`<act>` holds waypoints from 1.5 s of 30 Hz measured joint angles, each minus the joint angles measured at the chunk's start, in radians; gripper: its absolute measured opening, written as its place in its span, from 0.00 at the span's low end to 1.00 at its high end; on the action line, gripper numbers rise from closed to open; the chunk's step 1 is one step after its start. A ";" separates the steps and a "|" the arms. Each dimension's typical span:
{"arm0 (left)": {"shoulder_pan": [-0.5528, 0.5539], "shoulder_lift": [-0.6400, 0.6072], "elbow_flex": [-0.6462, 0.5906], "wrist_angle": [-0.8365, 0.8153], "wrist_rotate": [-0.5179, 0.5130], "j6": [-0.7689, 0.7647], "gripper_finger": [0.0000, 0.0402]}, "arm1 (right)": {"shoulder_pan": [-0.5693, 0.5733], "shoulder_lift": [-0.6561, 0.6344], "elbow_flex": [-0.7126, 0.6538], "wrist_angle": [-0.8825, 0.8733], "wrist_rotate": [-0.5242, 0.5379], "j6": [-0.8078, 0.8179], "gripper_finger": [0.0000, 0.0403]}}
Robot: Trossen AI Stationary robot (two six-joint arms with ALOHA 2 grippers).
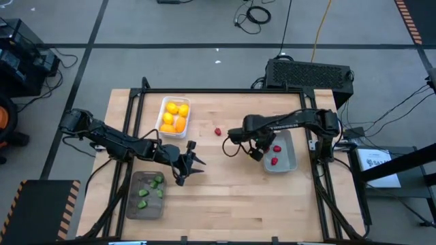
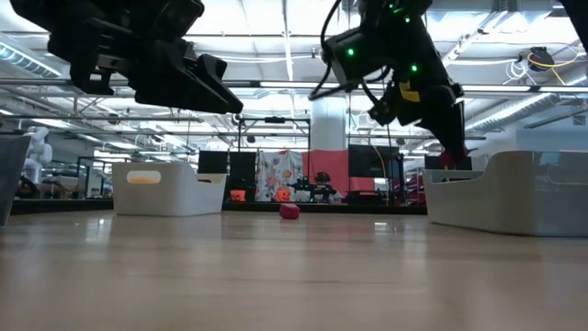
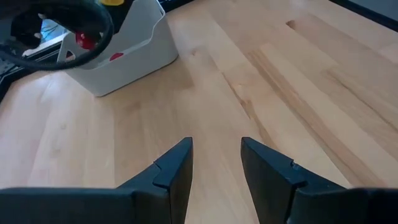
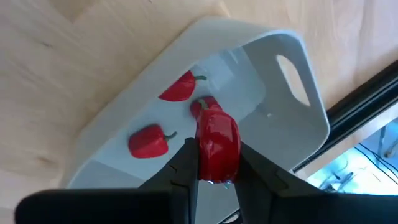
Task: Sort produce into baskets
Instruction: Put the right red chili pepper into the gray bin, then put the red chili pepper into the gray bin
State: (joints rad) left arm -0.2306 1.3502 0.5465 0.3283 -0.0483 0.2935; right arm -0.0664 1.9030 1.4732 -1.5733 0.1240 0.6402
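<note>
Glossy red pepper (image 4: pixel 217 144), small with a green stem, sits clenched in the right end effector (image 4: pixel 214 163), above the light grey basket (image 4: pixel 292 134). Left end effector (image 3: pixel 214 163) is empty, slightly parted.

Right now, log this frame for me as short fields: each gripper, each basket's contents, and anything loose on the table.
right gripper: shut on a red pepper, above the light grey basket
left gripper: fingers apart, nothing between them, over bare table beside the dark grey basket
light grey basket: three red peppers lying inside
white basket: yellow and orange fruits
dark grey basket: green pieces
loose: one red piece on the table between white and light grey baskets
</note>
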 joint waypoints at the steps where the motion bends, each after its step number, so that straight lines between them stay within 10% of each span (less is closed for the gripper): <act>1: 0.000 0.000 0.000 0.000 0.000 0.000 0.36 | -0.004 0.000 -0.009 0.000 -0.004 -0.008 0.18; 14: 0.000 0.000 0.000 -0.009 0.000 -0.003 0.36 | -0.044 0.000 -0.024 0.002 -0.019 -0.048 0.42; 26: 0.002 0.000 0.000 -0.080 0.000 0.001 0.36 | -0.037 -0.066 0.018 0.043 -0.017 0.031 0.40; 38: 0.062 -0.006 0.000 -0.326 -0.078 -0.030 0.36 | -0.003 0.001 0.033 1.013 0.192 -0.004 0.39; 45: 0.061 -0.092 0.000 -0.481 -0.149 -0.079 0.36 | -0.005 0.128 0.032 1.139 0.255 0.049 0.39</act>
State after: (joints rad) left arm -0.1696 1.2584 0.5468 -0.1532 -0.1977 0.2145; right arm -0.0712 2.0310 1.5056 -0.4346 0.3791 0.6894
